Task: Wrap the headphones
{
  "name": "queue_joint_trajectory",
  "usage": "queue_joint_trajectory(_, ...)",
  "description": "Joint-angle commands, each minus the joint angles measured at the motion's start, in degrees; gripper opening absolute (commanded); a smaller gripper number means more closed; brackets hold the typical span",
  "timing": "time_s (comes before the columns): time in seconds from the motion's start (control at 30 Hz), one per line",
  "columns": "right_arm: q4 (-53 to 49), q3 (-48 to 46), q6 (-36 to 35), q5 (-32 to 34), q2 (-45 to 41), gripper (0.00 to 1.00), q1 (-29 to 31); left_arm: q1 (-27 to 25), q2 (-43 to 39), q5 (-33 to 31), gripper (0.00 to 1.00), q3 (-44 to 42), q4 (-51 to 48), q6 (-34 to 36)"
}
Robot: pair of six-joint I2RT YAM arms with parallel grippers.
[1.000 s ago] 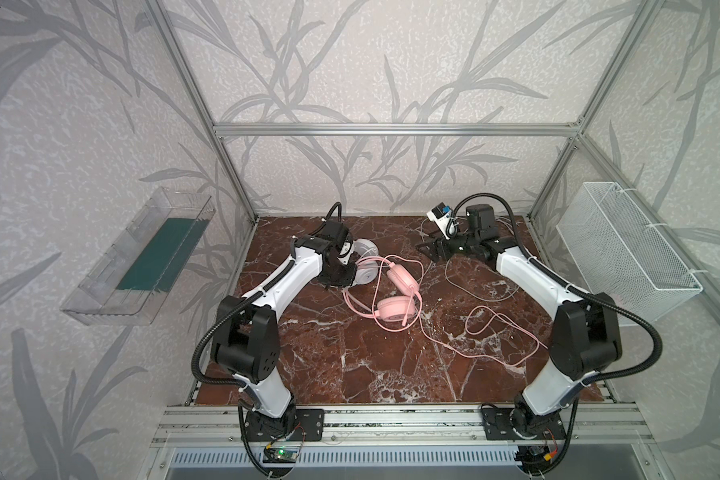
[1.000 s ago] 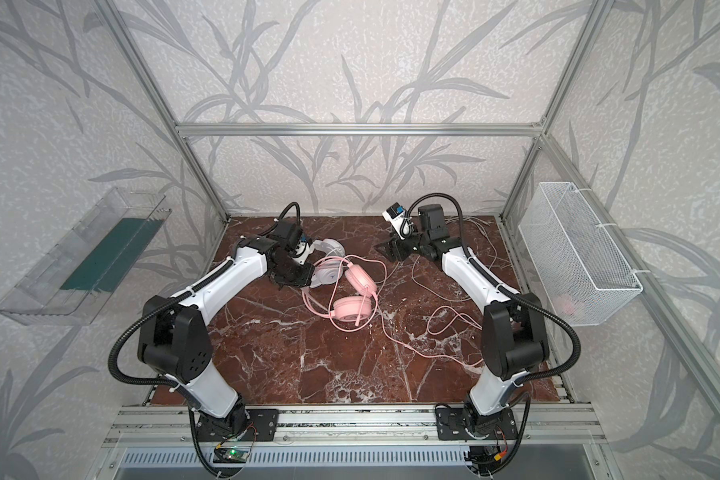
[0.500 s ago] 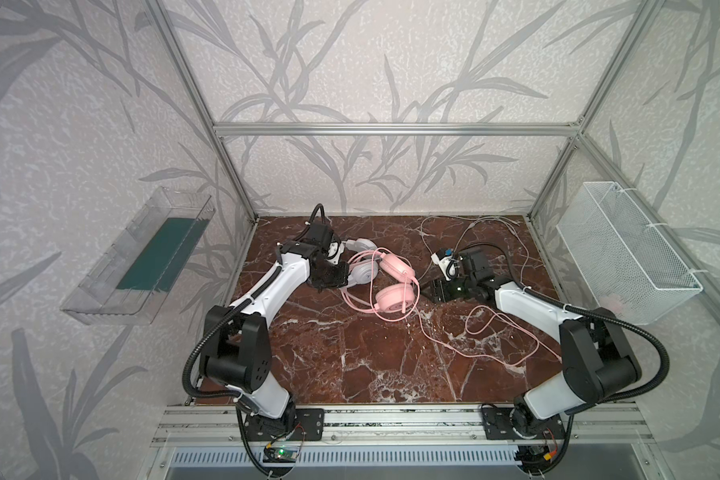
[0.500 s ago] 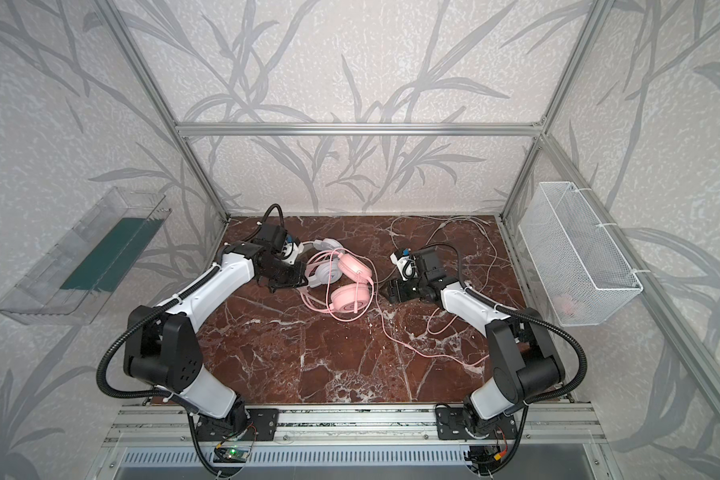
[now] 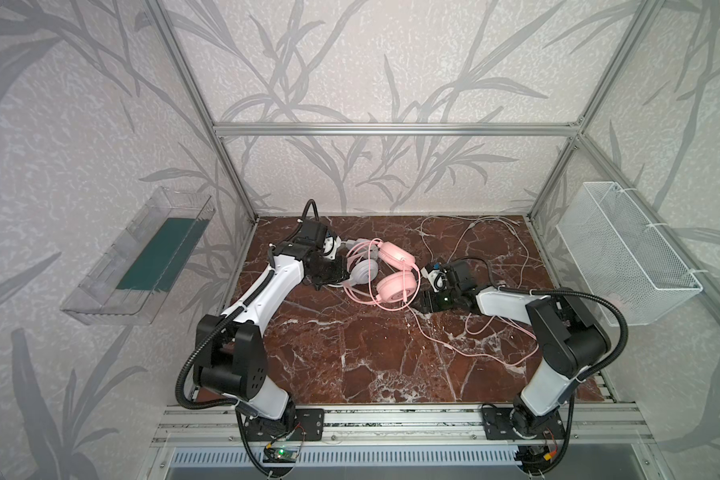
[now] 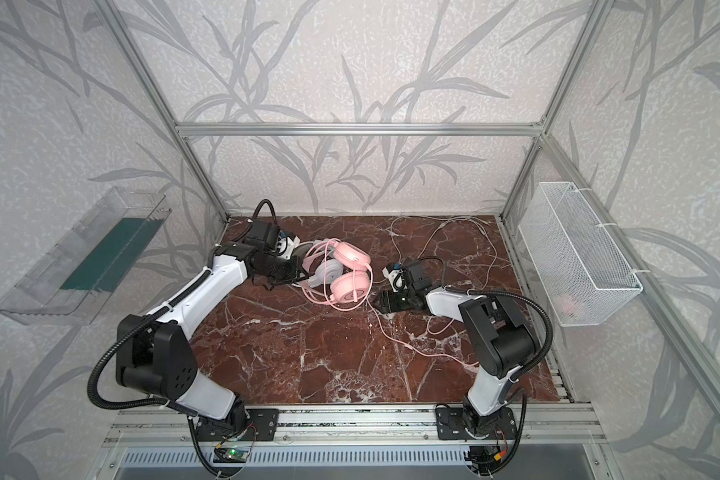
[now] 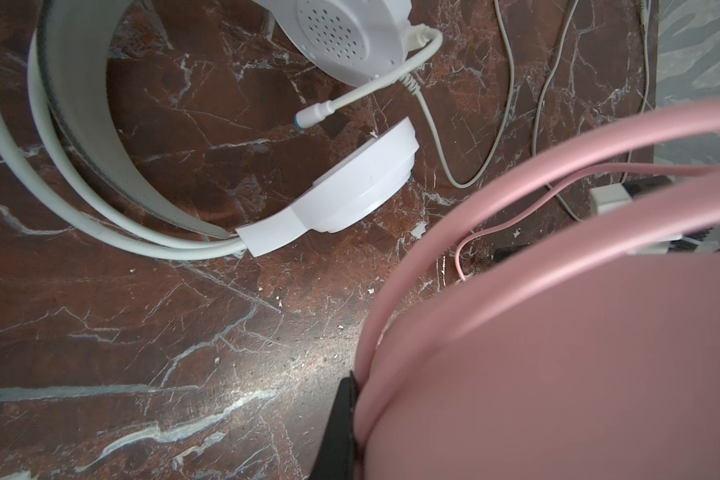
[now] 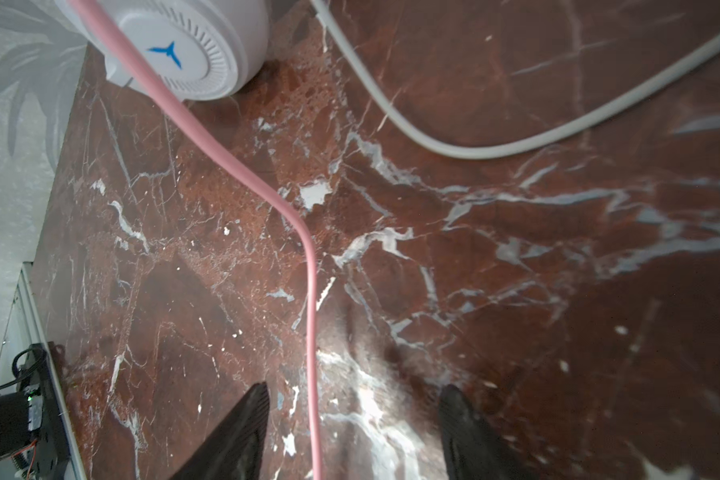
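Where the left gripper (image 5: 338, 271) is clamped on the headband of the pink headphones (image 5: 395, 286), the white headphones (image 5: 364, 270) lie below them on the marble table (image 5: 350, 353). Further right, the right gripper (image 8: 354, 399) has its jaws spread astride the pink cable (image 8: 310, 266).

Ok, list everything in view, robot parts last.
pink headphones: one, pink, held above far middle of table
white headphones: one, white, on table below the pink pair
pink cable: one, pink, trailing across table's right half
white cable: one, white, looping at far right
bin: one, clear, left wall
wire basket: one, white, right wall
table: one, red-brown marble
left end effector: one, black, shut on pink headphones' headband
right end effector: one, black, open astride pink cable
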Motion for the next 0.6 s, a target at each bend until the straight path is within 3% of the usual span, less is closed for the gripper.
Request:
queue_joint_trajectory(0.0,3.6,-0.7,0.7,-3.7,1.5,0.64,1.1,0.3,-3.1,4.0,0.00,0.7,2.4,-2.0)
queue_joint_trajectory(0.57,2.2,-2.6,0.9,-8.9,5.6,0.46,2.8,2.8,-5.3,4.5,0.00,-0.3,9.2,-7.3)
